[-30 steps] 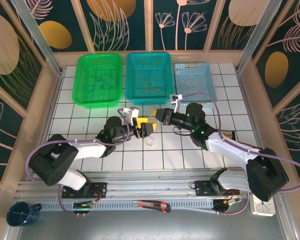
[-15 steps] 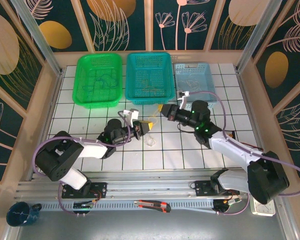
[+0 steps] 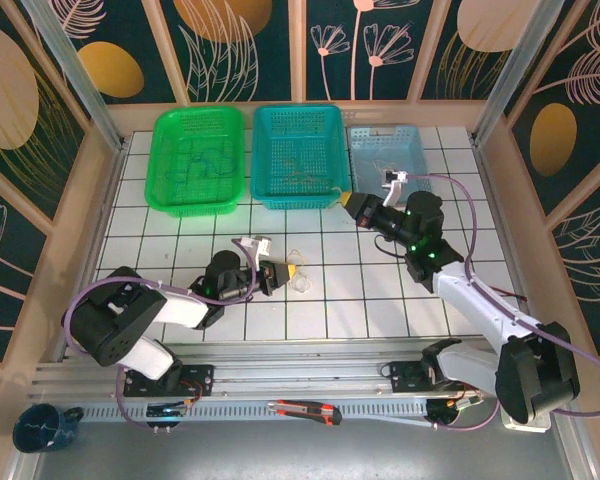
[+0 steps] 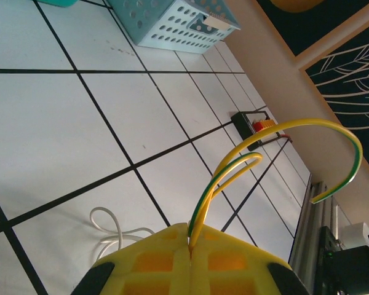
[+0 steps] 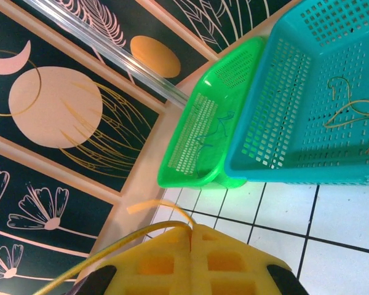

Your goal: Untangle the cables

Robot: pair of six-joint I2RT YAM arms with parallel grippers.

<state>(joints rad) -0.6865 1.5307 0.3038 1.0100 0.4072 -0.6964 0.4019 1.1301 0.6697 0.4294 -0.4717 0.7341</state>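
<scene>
Left gripper [image 4: 189, 247] is pinching a yellow-green wire [image 4: 323, 121] at its end, pads pressed together; the wire is arching free above the table [image 4: 61, 123], apparently so it stays clear of the rest. Right gripper [image 5: 191, 232] is likewise clamping a tan wire [image 5: 123, 244] and hovering just beside the teal basket [image 5: 277, 110], probably for dropping it among the tan strands [image 5: 353, 114] lying there. A white loop [image 4: 114, 226] is lying near the left claw. The green basket [image 5: 203, 123] is holding thin bluish strands, hard to read. Only the basket wall is standing in the way.
</scene>
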